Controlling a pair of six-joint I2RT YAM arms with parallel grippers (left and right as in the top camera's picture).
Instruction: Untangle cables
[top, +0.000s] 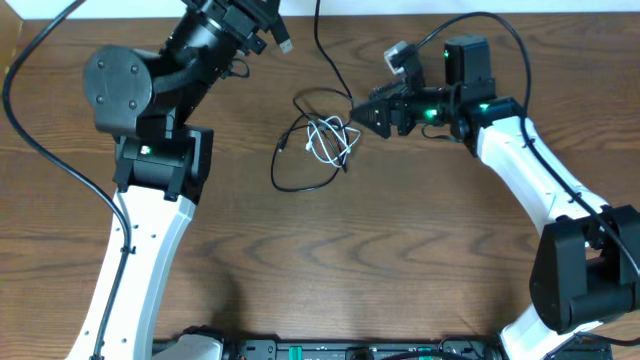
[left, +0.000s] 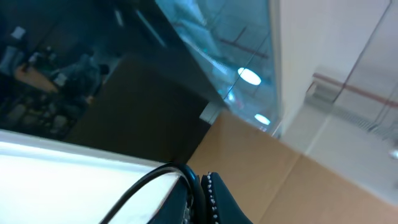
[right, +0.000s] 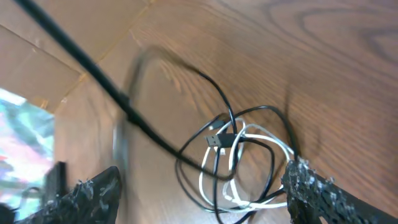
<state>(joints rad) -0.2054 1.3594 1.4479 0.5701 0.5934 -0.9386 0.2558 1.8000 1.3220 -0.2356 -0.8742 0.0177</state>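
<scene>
Left gripper (top: 272, 28) partly cut off by overhead's top edge; jaw state indeterminate. Black cable (right: 211, 84) loop blurred, frame's upper left.

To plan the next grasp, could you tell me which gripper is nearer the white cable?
Right. The right gripper hovers just beside the white cable; the left gripper sits well away.

The bench (top: 400, 260) is viewed from straight above. The cables (right: 233, 152) are seen closely and obliquely from the right wrist, a tangle shared with the overhead view. The left wrist view is turned away towards the room.
</scene>
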